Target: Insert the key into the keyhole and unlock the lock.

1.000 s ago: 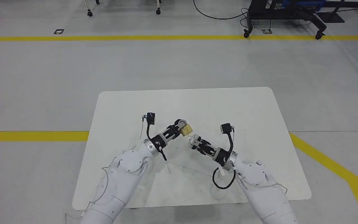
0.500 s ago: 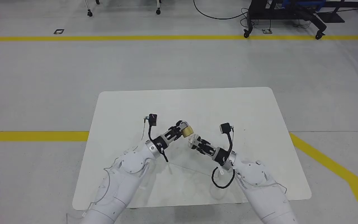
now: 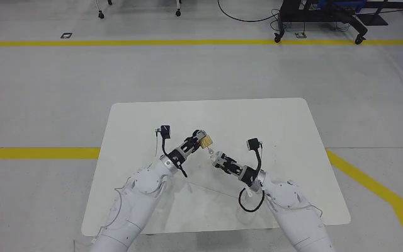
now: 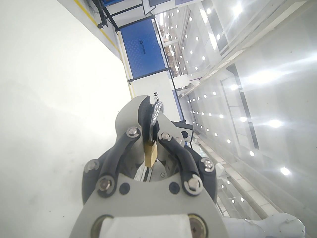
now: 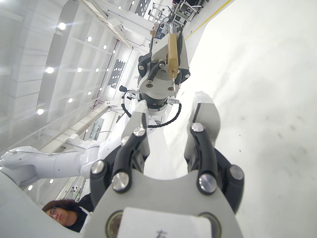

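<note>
A brass padlock (image 3: 206, 139) is held above the white table (image 3: 277, 120) near its middle, with my left gripper (image 3: 200, 141) shut on it. In the left wrist view the fingers (image 4: 135, 115) clamp the steel shackle (image 4: 156, 111) and the brass body (image 4: 151, 154) points back toward the wrist. In the right wrist view the padlock (image 5: 172, 50) faces me with a silver key (image 5: 175, 85) sticking out of its keyhole. My right gripper (image 5: 172, 112) stands open a short way off the key, nothing between its fingers; in the top view the right gripper (image 3: 218, 160) sits just right of the lock.
Bare white tabletop lies all around both arms. Its far edge (image 3: 208, 102) and the grey floor with yellow lines (image 3: 189, 43) are beyond.
The left arm has pulled the padlock back and away from the right gripper, widening the gap between them. The right arm has hardly moved.
</note>
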